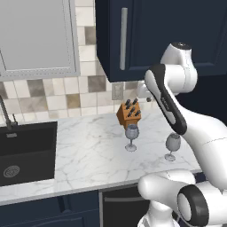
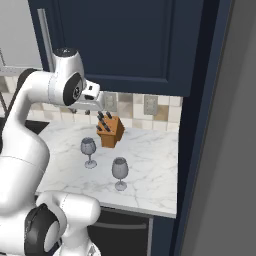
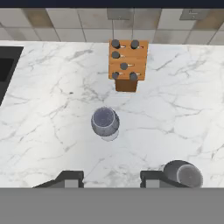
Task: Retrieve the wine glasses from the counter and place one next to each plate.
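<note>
From the hand view I look straight down on the counter [image 3: 52, 109], white marble with grey veins, and the tool [image 3: 111, 178] hangs above it with its two dark tips spread apart and nothing between them. One wine glass [image 3: 105, 121] stands upright just beyond the gap between the tips, out on open marble; I see its round bowl from above. The second wine glass [image 3: 183, 173] stands close beside the right-hand tip in that view, and I cannot tell whether the tip touches it or merely overlaps it. Past the first glass a wooden knife block [image 3: 127, 65] with dark handles sits near the beige tiled wall [image 3: 57, 24]. In the left base view the two glasses stand near each other but apart on the counter, the first glass [image 1: 131, 134] just in front of the knife block [image 1: 129, 113] and the second glass [image 1: 172, 144] nearer the counter's front edge, partly behind my arm. The black sink [image 1: 26, 150] lies well off to the left. In the right base view both glasses, the farther [image 2: 88, 149] and the nearer [image 2: 120, 170], are upright, with navy cabinets [image 2: 130, 45] overhead.
</note>
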Tool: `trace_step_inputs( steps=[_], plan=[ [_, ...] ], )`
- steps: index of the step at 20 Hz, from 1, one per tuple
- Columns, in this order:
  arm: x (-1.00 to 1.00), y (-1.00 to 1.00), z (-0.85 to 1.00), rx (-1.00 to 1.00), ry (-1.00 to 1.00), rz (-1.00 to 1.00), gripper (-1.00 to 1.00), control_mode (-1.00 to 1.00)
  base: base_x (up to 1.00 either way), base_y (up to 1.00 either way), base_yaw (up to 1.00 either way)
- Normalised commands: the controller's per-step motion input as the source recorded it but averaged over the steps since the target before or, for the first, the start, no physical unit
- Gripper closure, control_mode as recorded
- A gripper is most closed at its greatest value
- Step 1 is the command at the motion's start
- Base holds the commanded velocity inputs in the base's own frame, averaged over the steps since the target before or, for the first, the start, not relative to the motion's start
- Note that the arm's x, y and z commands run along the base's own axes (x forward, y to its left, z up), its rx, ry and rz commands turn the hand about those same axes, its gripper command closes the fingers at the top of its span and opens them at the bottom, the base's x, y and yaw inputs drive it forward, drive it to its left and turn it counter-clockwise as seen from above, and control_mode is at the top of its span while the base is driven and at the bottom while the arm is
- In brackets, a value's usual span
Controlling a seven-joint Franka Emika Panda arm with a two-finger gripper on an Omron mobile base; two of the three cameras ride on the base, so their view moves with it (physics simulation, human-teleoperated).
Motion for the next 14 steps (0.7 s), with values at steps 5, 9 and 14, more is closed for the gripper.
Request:
trace_step_inputs(
  steps=[5,9,14],
  plan=[
    [-0.31,0.0,0.0,0.0,-0.06,0.0,-1.0,-1.0,0.0,0.0,0.0],
    [-0.69,0.01,-0.06,0.01,-0.03,-0.09,-1.0,-1.0,0.0,0.0,0.0],
    [-0.43,0.19,-0.06,0.05,0.0,-0.44,-1.0,-1.0,0.0,0.0,0.0]
  ],
)
